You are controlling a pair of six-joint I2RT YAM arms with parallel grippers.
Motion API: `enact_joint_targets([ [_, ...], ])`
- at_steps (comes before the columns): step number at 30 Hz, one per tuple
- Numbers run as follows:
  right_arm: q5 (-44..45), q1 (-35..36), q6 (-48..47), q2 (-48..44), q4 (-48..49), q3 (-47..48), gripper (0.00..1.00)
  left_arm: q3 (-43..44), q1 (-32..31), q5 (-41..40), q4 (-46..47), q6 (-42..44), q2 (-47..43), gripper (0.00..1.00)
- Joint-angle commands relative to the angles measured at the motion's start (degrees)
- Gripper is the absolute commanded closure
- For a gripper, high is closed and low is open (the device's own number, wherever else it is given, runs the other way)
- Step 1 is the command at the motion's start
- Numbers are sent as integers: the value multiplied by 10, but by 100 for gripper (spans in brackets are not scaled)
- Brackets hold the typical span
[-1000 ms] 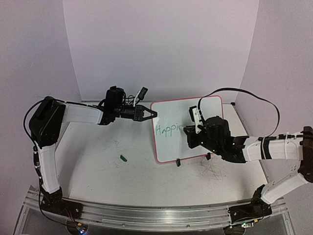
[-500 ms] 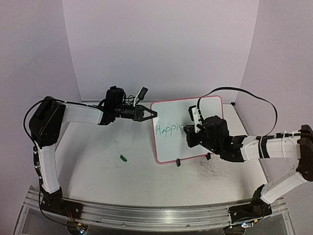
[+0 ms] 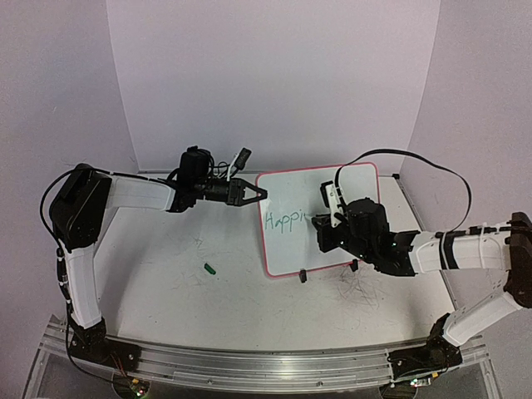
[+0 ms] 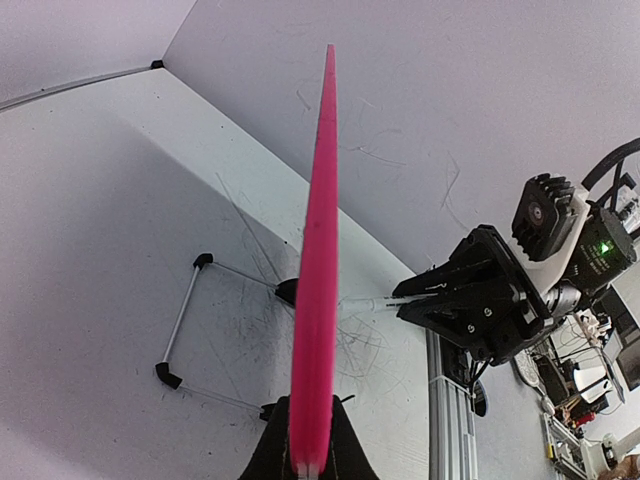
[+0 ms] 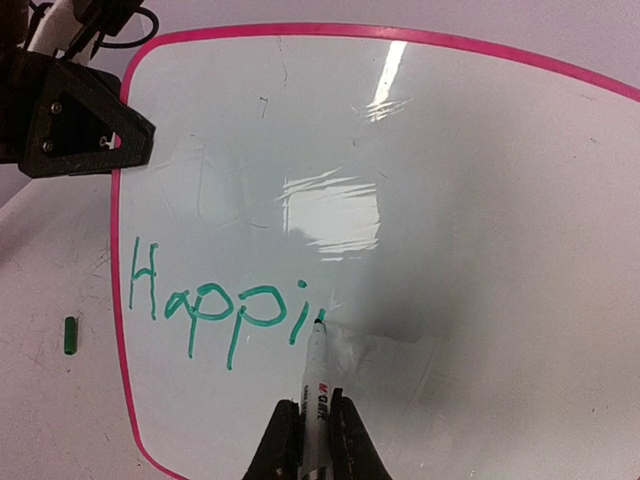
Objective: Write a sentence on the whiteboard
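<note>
The whiteboard (image 3: 293,188) stands tilted on the table, white with a pink rim. My left gripper (image 3: 263,193) is shut on its left rim, which the left wrist view shows edge-on (image 4: 318,250) between the jaws (image 4: 308,455). My right gripper (image 5: 316,418) is shut on a white marker (image 5: 318,372). The marker's tip touches the board just right of the green lettering "Happi" (image 5: 220,310), where a short new stroke begins. From above, the sentence (image 3: 283,220) sits on the board's left half, and the right gripper (image 3: 322,229) hides what lies beside it.
A green marker cap (image 3: 210,268) lies on the scuffed tabletop left of the board. Behind the board, its wire stand (image 4: 185,320) with black feet rests on the table. Grey scribble marks (image 3: 357,291) cover the table near the board's lower right corner.
The right gripper has shifted slightly with the marker after the "i". The left arm and the board have not moved.
</note>
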Motion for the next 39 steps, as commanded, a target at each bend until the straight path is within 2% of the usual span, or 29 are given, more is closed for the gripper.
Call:
enact_joint_targets([
  [1,-2,2,14,-15,-8,-11,100,2,-19,0,-15,11,0,100],
  [18,-9,7,22,-16,-13,-15,100,1,-20,-1,-15,11,-1,100],
  [39,34,5,6,12,31,20,100,-2,-20,-1,-15,13,-5,100],
])
